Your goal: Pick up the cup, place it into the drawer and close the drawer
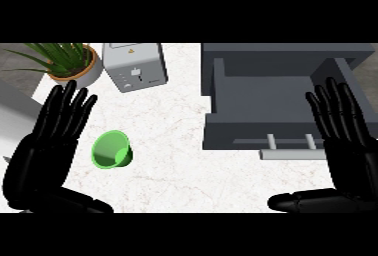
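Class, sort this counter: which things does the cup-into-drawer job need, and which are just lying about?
For the job: green cup, open drawer, left hand, right hand.
Just lying about: toaster, potted plant.

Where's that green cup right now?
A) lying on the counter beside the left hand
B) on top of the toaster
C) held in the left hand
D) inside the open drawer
A: the green cup lies on the white counter, just right of the open left hand, not in it.
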